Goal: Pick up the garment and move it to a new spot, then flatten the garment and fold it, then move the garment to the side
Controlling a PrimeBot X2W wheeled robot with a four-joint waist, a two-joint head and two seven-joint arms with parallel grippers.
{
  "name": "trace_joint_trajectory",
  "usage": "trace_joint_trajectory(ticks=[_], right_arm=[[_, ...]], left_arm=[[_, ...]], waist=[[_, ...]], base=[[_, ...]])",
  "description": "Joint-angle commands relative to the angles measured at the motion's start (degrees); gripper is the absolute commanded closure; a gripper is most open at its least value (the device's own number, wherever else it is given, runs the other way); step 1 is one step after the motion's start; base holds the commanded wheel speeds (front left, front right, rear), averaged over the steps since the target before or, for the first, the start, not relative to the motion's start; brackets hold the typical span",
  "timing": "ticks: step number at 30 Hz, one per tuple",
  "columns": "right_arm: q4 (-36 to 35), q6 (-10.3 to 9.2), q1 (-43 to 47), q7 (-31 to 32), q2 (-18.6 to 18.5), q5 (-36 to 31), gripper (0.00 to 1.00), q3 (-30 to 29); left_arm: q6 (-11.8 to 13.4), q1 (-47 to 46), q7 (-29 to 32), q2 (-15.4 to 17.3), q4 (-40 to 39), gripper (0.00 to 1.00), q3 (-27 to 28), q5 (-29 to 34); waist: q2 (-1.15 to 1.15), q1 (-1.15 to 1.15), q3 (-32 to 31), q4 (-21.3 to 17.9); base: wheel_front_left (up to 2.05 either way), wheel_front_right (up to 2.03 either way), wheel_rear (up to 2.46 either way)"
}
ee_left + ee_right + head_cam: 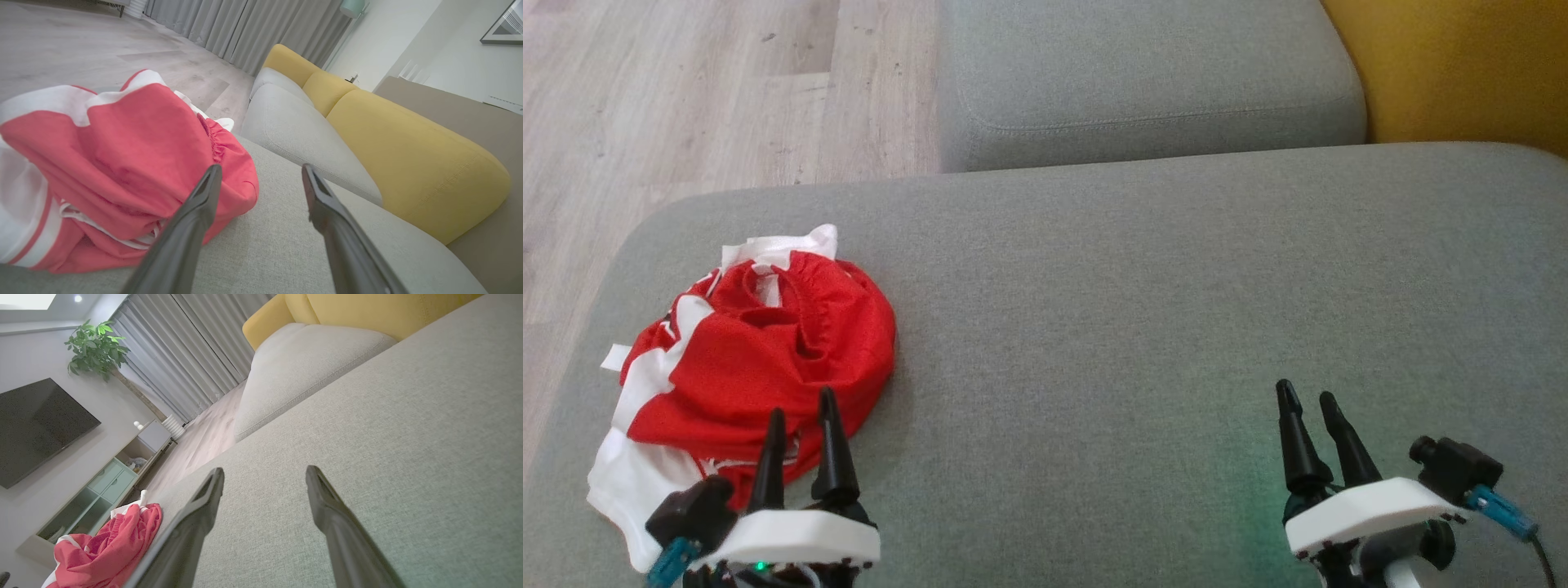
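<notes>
— Which of our arms is nearer?

— Our left gripper, fingers spread and empty. Our right gripper, equally spread, sits well apart. The crumpled red-and-white fabric garment lies just ahead of the left one, slightly leftward, on the grey woven sofa cushion's left end.

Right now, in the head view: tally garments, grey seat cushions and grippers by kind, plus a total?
Garments: 1, the red-and-white garment, bunched on the near cushion
Grey seat cushions: 2, the near cushion and the far cushion
Grippers: 2, the left gripper and the right gripper, both open
Total: 5
</notes>
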Motion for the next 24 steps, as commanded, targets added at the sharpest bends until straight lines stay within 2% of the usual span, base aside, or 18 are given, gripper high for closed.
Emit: trace_joint_trajectory(ticks=[1,24], right_arm=[[-2.1,0.29,-2.2,-1.1,-0.4,-1.7,0.0,1.2],[-1.1,0.37,-1.6,-5.0,-0.5,-18.8,0.0,4.2]], left_arm=[[0.3,-1.3,-0.8,0.3,-2.4,0.0,0.4,1.8],[5.2,-0.5,-4.7,0.5,0.5,0.0,-1.4,18.6]], waist=[[0.0,0.0,0.0,0.1],[0.0,0.0,-1.2,-0.2]], base=[[0.0,0.0,0.0],[0.0,0.0,0.0]])
